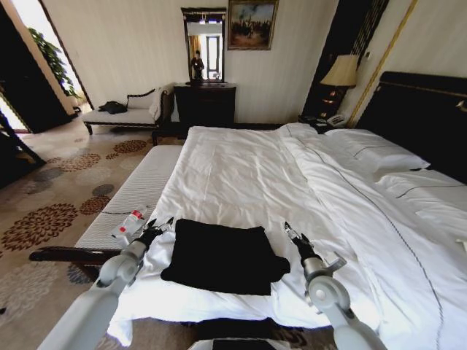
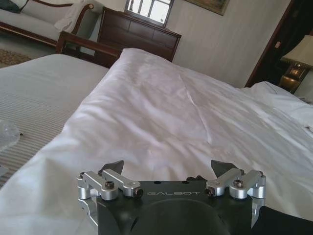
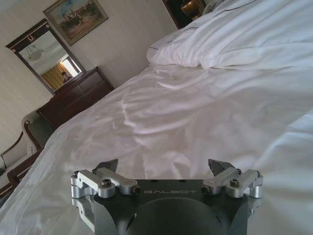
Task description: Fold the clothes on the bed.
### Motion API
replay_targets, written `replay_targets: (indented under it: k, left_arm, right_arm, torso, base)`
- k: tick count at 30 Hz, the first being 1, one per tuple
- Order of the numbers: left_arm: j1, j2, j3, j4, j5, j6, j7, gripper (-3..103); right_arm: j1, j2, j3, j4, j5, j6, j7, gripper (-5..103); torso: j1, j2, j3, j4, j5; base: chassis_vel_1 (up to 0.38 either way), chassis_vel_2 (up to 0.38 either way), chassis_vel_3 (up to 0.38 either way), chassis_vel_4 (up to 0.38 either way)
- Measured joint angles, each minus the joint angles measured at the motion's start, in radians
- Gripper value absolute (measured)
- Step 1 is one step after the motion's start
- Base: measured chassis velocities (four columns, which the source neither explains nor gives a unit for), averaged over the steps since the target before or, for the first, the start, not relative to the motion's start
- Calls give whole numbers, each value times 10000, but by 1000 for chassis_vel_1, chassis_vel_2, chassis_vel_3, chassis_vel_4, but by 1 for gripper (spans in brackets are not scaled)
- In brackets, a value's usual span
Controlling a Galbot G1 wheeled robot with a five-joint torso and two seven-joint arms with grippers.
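The bed (image 1: 241, 168) is covered by a white duvet (image 1: 350, 219), with white pillows (image 1: 372, 153) against the dark headboard (image 1: 427, 117). A black T-shirt (image 1: 222, 257), folded, lies flat near the foot edge. A plastic bottle (image 1: 130, 223) rests on the pale striped bench (image 1: 139, 189) alongside.

Bare duvet (image 1: 241, 175) lies open beyond the T-shirt (image 1: 222, 255); bottle (image 1: 130, 224) flanks left.

A small plastic bottle (image 1: 130, 222) lies on the pale striped bench (image 1: 135, 193) at nine o'clock; a dark dresser (image 1: 204, 103) with mirror (image 1: 203, 44) stands at twelve.
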Motion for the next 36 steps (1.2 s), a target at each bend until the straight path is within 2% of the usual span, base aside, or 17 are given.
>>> replay_targets:
  k: [5,10,12,13,15,18,21,23,24,26,29,33,36]
  left_arm:
    - [-625,-521,621,804,48,6,18,100]
    - [-809,-739,828,1161,50,-4,107,101]
    - [-883,-869,870,1296,10,-43,198,98]
    - [-913,-941,872,1348,-33,-70,252,92]
    - [-935,-1008,872,1383,-81,-91,289,92]
    - [-955,-1192,873,1469,-163,-108,358,76]
    - [-955,-1249,874,1495,-224,-108,361,70]
    - [-953,-1300,860,1542,-367,-105,362,59]
    - [-953,-1300,860,1542,-367,-105,362,59]
    - [-956,-1322,829,1580,-427,-104,361,48]
    - [-962,-1344,789,1601,-470,-107,361,43]
    - [-981,-1385,654,1626,-581,-130,348,21]
    - [-981,-1394,570,1631,-646,-139,335,16]
  right_arm:
    - [41,138,-12,-245,-30,7,6,100]
    - [70,174,-12,-370,-34,9,25,100]
    - [89,207,-23,-441,-51,11,36,100]
    - [110,232,-33,-488,-69,13,40,100]
    - [132,258,-39,-536,-85,17,47,100]
    - [194,310,-47,-651,-101,23,84,100]
    - [207,316,-48,-671,-101,23,110,100]
    - [210,307,-42,-679,-101,22,142,100]
    - [210,307,-42,-679,-101,22,142,100]
    - [210,303,-18,-706,-100,19,167,100]
    - [209,307,-3,-760,-100,17,195,100]
    - [273,353,-9,-916,-91,16,233,100]
    - [351,358,-40,-1008,-73,6,238,100]
  torso:
    - [-2,0,-2,6,3]
    - [-3,1,-2,8,3]
    - [-3,1,-2,7,4]
    - [-2,1,-2,6,5]
    - [-3,1,-2,6,5]
    - [-3,2,-3,7,2]
    - [-3,2,-3,6,3]
    - [-3,2,-3,6,3]
    - [-3,2,-3,6,3]
    - [-3,2,-3,6,3]
    - [-3,3,-3,6,3]
    - [-3,2,-3,4,2]
    - [-3,2,-3,4,2]
  base:
    - [0,0,0,0]
    - [0,0,0,0]
    - [0,0,0,0]
    - [0,0,0,0]
    - [0,0,0,0]
    - [0,0,0,0]
    - [0,0,0,0]
    - [0,0,0,0]
    - [0,0,0,0]
    - [0,0,0,0]
    - [0,0,0,0]
    - [0,0,0,0]
    - [0,0,0,0]
